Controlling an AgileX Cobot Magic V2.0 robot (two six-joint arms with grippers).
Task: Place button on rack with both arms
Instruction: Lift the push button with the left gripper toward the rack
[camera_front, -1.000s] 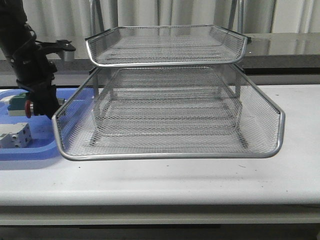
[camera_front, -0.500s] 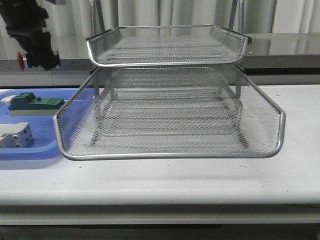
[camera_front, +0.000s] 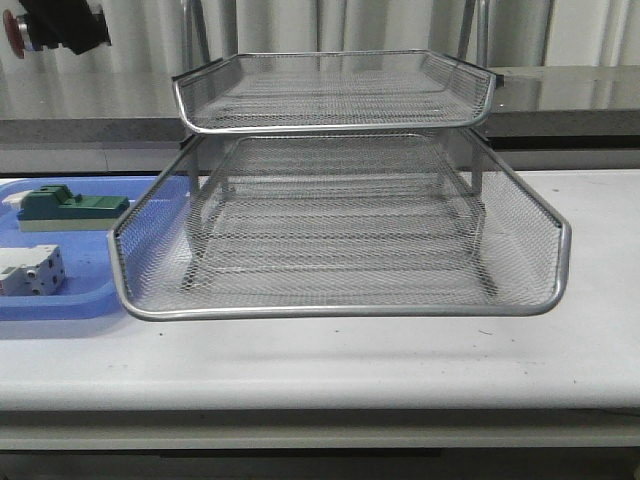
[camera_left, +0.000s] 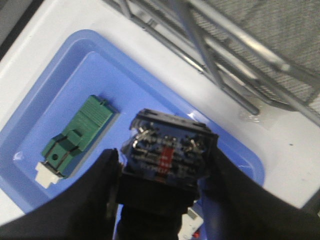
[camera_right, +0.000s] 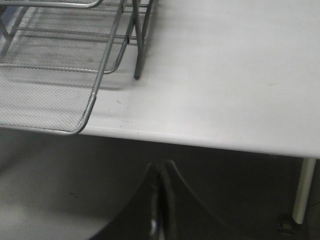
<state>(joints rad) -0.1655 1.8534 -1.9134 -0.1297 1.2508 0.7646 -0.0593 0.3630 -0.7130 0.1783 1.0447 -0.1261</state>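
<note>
I see a white table (camera_front: 400, 370) with a smooth matte top running the full width of the front view. On it stands the rack (camera_front: 340, 290), a silver wire-mesh letter stand with rounded metal rims; two sliding trays show, the lower one pulled forward toward me and the upper one set back above it. To the rack's left lies a flat blue tray (camera_front: 60, 305) of glossy plastic with rounded corners, its right edge just beside the lower mesh tray. In it rest a green block part (camera_front: 70, 207) with a pale end and, nearer me, a white terminal block (camera_front: 30, 272), apart from each other.

My left gripper (camera_front: 62, 22) is high in the top left corner of the front view, above the blue tray and well left of the rack's upper tray. It is clamped on the button (camera_left: 167, 152): in the left wrist view the dark fingers (camera_left: 95, 195) press both sides of its boxy blue-black body, whose terminal face with metal screws and a red label faces the wrist camera. In the front view the red mushroom cap (camera_front: 16, 27) juts left, so the button's long axis lies roughly level, cap pointing away from the rack.

My right gripper (camera_right: 160, 200) hangs off the table's front edge, near the rack's corner, its two smooth black fingers pressed together with nothing between them.
</note>
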